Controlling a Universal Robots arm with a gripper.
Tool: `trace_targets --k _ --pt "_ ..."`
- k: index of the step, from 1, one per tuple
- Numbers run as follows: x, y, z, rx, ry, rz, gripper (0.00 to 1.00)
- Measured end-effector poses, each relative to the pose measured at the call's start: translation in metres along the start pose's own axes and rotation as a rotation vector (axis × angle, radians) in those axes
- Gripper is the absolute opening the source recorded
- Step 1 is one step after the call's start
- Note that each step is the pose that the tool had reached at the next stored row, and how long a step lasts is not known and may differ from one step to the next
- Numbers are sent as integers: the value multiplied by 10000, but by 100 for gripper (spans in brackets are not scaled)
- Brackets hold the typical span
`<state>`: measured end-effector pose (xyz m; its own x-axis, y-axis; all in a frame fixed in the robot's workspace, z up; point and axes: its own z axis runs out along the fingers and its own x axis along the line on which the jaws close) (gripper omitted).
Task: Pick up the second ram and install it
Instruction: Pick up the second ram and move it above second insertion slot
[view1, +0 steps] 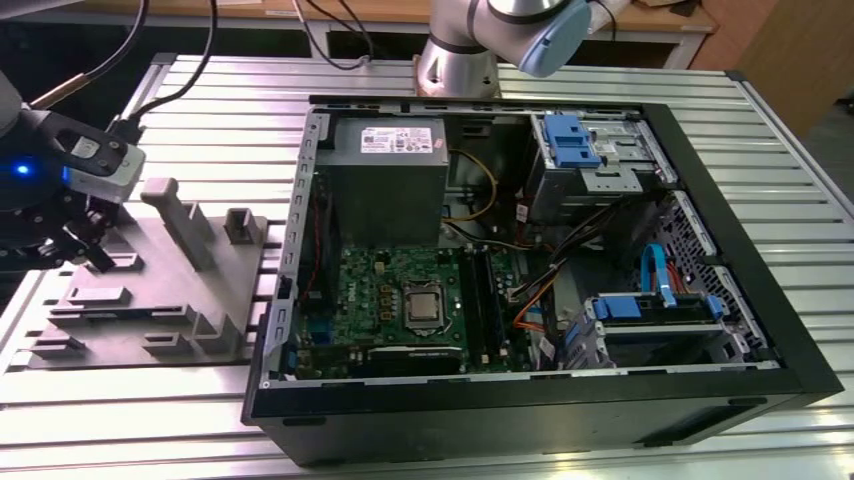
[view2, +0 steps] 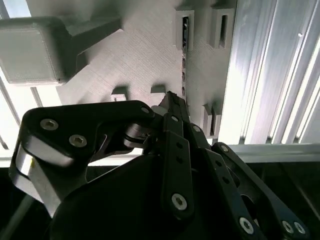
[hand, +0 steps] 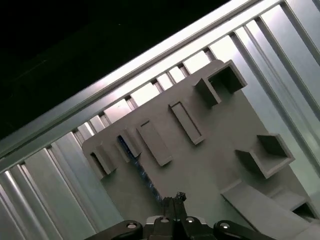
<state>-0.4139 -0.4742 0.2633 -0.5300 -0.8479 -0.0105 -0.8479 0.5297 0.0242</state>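
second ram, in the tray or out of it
In: the second ram stands on edge between the grey tray's slot blocks, with the claw close by it.

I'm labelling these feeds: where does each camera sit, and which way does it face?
Exterior view: off the arm, high up, looking down on the open computer case, grey tray and table; arm and tool show.
First wrist view: on the wrist, looking past the tool tip at the tray.
Second wrist view: on the wrist, looking over the tool's black links at the tray.
Shared: all three see tray and tool.
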Motion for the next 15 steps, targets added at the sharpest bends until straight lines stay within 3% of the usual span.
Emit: trace_targets --k 15 --pt "2 -4 134 -24 57 -2370 10"
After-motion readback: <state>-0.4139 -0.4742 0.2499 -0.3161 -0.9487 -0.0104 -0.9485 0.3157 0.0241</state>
